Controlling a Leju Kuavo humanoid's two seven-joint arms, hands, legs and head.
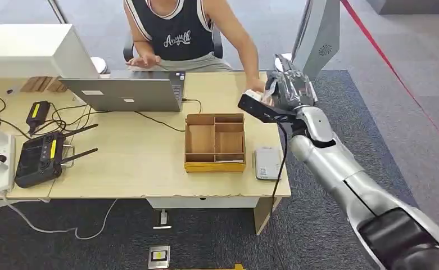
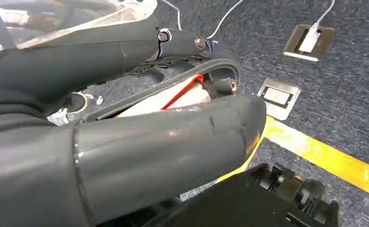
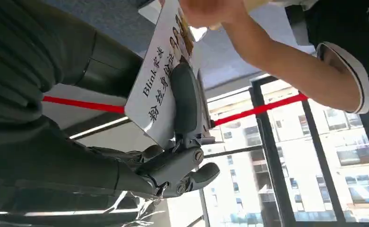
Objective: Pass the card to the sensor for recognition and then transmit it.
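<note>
Fingers [image 3: 184, 101] of my right hand [image 1: 287, 90] pinch the card [image 3: 156, 90], its far end meeting the person's hand [image 3: 210, 10] beyond the desk [image 1: 144, 163].

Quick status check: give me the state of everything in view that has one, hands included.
Card: gripped by right hand, a person's hand on its far end.
Right hand: raised past the table edge, holding card.
Left hand: hanging above the floor; grip unclear.
Laptop: open.
Box: open-topped.
</note>
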